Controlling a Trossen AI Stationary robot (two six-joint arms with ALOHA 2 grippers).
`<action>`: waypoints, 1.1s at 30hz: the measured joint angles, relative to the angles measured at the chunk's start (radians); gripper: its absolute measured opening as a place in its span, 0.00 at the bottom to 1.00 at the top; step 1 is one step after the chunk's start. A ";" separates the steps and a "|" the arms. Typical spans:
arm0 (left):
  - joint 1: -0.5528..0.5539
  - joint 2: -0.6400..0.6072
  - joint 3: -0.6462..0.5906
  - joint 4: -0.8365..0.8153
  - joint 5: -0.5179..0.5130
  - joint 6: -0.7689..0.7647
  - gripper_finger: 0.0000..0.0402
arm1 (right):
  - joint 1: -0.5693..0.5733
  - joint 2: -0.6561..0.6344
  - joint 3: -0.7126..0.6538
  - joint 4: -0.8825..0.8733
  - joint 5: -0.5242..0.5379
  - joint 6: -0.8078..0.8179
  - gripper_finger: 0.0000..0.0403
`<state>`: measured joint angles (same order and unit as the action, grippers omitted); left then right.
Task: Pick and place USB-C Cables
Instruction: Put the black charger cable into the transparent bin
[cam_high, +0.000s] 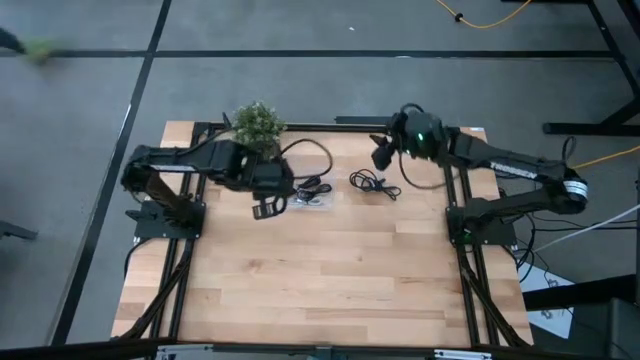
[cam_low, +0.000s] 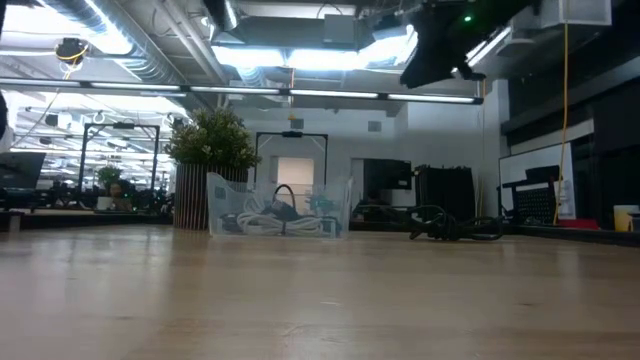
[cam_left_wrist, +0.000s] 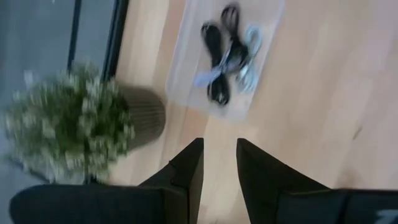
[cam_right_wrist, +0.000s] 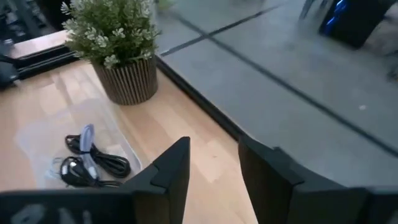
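Observation:
A clear shallow tray (cam_high: 312, 196) lies on the table between the arms. In it are bundled black cables (cam_left_wrist: 216, 52) and one light grey cable (cam_left_wrist: 250, 57); the right wrist view shows them too (cam_right_wrist: 91, 163). Another black cable (cam_high: 375, 183) lies loose on the wood, to the right of the tray, and also shows in the low view (cam_low: 452, 228). My left gripper (cam_high: 266, 207) hovers just left of the tray, open and empty (cam_left_wrist: 219, 163). My right gripper (cam_high: 383, 156) hangs above the table's far side, beyond the loose cable, open and empty (cam_right_wrist: 212, 169).
A small potted plant (cam_high: 258, 124) stands at the far edge, behind the tray and close to my left arm. Dark frame rails (cam_high: 458, 215) run along both sides of the table. Bare wood (cam_high: 320, 280) fills the near half.

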<state>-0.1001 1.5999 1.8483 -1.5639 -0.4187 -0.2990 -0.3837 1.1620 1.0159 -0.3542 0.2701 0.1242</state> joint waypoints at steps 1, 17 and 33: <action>-0.007 -0.017 -0.044 0.006 -0.010 -0.022 0.22 | -0.027 0.028 0.037 -0.027 -0.042 0.000 0.35; -0.156 -0.201 -0.822 0.919 -0.113 -0.087 0.22 | -0.151 0.453 0.581 -0.729 -0.182 -0.160 0.35; -0.293 -0.161 -1.166 1.691 -0.073 -0.209 0.22 | -0.175 0.713 0.580 -0.822 -0.323 -0.301 0.35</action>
<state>-0.3926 1.4392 0.6820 0.1271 -0.4914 -0.5081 -0.5583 1.8754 1.5963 -1.1766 -0.0526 -0.1770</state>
